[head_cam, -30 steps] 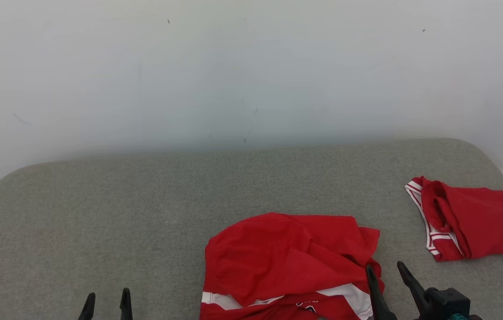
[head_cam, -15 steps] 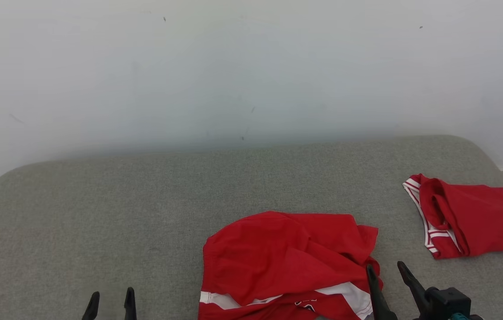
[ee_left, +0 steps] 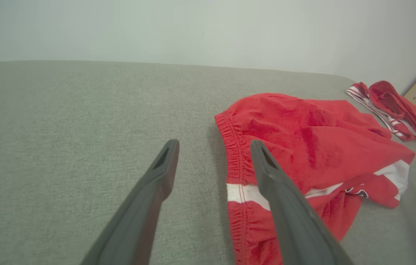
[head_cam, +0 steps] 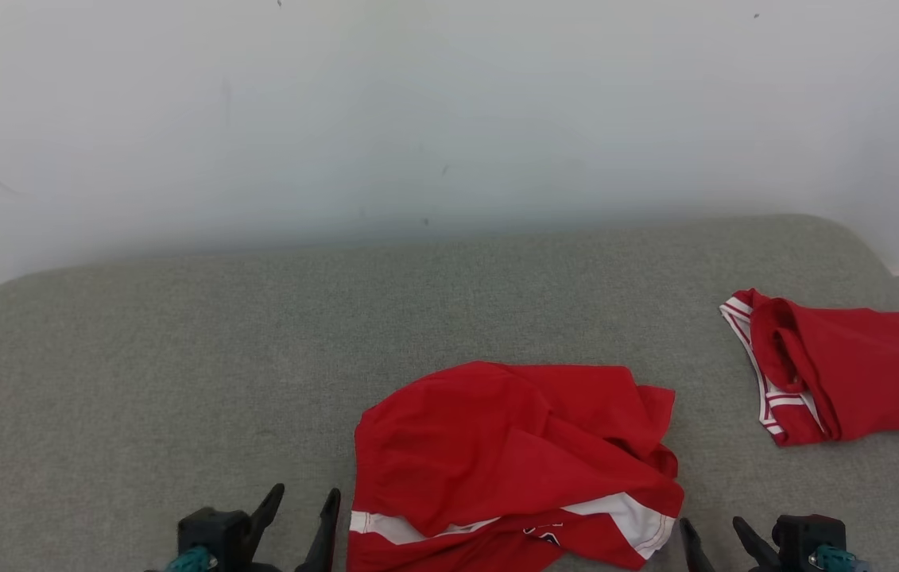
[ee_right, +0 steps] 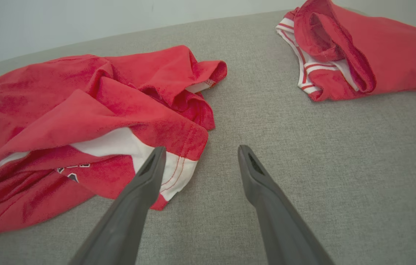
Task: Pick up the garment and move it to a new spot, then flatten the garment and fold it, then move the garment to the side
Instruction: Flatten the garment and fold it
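- Lettering [head_cam: 542,535] in dark print sits on the crumpled red garment [head_cam: 497,445], below its white band; it is too small to read.
- The garment lies at the near middle of the grey fabric surface [head_cam: 179,357]; a second red garment [head_cam: 854,373] lies folded, well apart at the right.
- Pale wall [head_cam: 417,119] stands behind.
- Left gripper [head_cam: 305,492] is just beside the elastic waistband, jaws spread, holding nothing.
- Right gripper [head_cam: 711,524] is near the white-banded corner, likewise spread and empty.

Garment [head_cam: 513,453] soft red cloth; couch [head_cam: 179,357] coarse grey weave; wall [head_cam: 417,103] matt.
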{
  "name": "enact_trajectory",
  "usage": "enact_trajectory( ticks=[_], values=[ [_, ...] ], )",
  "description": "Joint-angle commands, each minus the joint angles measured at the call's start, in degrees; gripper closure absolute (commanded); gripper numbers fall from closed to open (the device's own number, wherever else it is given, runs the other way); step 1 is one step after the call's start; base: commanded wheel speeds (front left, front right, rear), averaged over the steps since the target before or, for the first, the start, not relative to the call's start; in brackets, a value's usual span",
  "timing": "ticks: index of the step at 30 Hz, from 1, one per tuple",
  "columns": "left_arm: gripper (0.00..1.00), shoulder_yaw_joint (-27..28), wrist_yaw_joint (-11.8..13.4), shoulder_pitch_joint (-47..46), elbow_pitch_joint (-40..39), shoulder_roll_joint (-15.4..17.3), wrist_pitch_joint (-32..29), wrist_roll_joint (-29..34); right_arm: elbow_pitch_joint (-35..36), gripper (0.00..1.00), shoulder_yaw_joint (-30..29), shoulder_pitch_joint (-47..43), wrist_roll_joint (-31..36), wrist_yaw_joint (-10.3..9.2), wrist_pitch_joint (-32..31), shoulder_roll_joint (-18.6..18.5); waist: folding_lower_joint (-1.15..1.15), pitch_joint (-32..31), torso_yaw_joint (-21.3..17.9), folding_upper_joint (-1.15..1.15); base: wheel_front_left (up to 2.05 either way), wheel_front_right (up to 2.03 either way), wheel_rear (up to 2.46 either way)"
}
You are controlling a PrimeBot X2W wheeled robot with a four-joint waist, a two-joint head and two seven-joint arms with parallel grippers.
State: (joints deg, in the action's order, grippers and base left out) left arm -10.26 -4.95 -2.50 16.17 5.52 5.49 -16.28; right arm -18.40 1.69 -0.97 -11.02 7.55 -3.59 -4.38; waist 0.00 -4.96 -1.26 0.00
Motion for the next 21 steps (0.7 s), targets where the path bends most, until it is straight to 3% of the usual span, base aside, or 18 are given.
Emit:
enact_trajectory(
  ticks=[1,6,21],
  values=[
    [0.0,-0.8,-0.5,-1.5,1.3,0.3,-1.1,0.1,-0.6,0.0,-0.4,0.2,-0.5,-0.16,-1.3,-0.1,0.0,1.0,-0.5,0.0,0.0,0.0,0.0],
    [0.0,-5.5,-2.0,-6.0,8.8,1.2,-3.1,0.5,-3.4,0.0,-0.2,1.6,-1.5,-0.16,-4.4,0.2,0.0,3.4,-1.3,0.0,0.0,0.0,0.0],
    [0.0,-10.4,-2.4,-11.6,20.1,1.3,-0.8,-3.2,-11.1,0.0,6.0,7.2,-4.5,-0.16,-2.0,1.0,0.0,5.5,-1.5,0.0,0.0,0.0,0.0]
  ],
)
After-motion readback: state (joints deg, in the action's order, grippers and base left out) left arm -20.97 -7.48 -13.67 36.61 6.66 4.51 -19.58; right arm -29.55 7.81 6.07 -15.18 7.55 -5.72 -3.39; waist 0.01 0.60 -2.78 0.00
